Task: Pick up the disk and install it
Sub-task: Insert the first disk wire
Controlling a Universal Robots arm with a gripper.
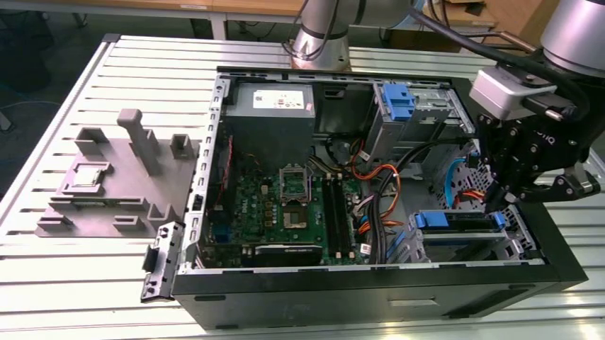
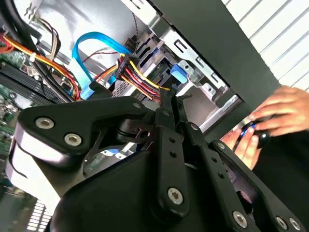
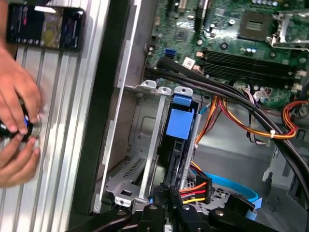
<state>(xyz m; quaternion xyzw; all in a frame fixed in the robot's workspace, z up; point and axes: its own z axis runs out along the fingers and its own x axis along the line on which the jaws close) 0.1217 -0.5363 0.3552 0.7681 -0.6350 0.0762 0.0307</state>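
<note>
While the open computer case (image 1: 378,283) is lying on its side on the slatted metal table (image 1: 85,269), the robot's hand (image 1: 511,195) is hanging over the drive cage at the exterior view's right, just above the case's edge. Its black fingers (image 2: 166,104) are pressing together at their tips with nothing showing between them, so the hand is looking narrow and is carrying nothing.

The disk (image 1: 455,221) is sitting inside that drive cage, standing on edge in its blue carrier, whose blue tab (image 3: 179,123) is facing outward between the cage's metal rails in the first wrist view. A bundle of red, yellow and black power wires (image 2: 137,72) is running to a plug right beside the fingertips in the second wrist view, and a flat blue data cable (image 2: 94,43) is looping behind it.

A person's hands (image 3: 17,130) are resting on the table just outside the case wall, pinching a small dark object, with a phone (image 3: 44,27) lying flat nearby. A grey plastic fixture (image 1: 118,177) is standing on the table at the exterior view's left, well apart from the case.
</note>
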